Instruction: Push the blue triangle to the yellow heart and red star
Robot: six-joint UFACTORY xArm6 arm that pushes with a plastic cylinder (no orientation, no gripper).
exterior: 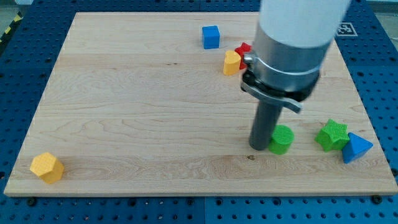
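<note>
Broadly, the scene was taken up by a pale wooden board (155,112) laid over a blue perforated table (18,93). Above it the arm's thick cylinder (292,43) was seen, ending in the dark rod; my tip (259,147) was set down just to the view's left of a green cylinder (282,139), touching or nearly so. No jaws were fitted — only the bare rod, so nothing could be gripped.

The blue triangle (356,148) was found at the view's lower right, pressed against a green star (332,134) and well apart from my tip. Its targets, the yellow heart (231,63) and red star (243,51), were placed together near the view's top, beside a blue cube (211,37). A yellow hexagon (47,167) was left at the lower left.

The triangle was judged light, rigid and apt to slide — and to swivel if struck off-centre. Contact would best be made on its lower-right face.
</note>
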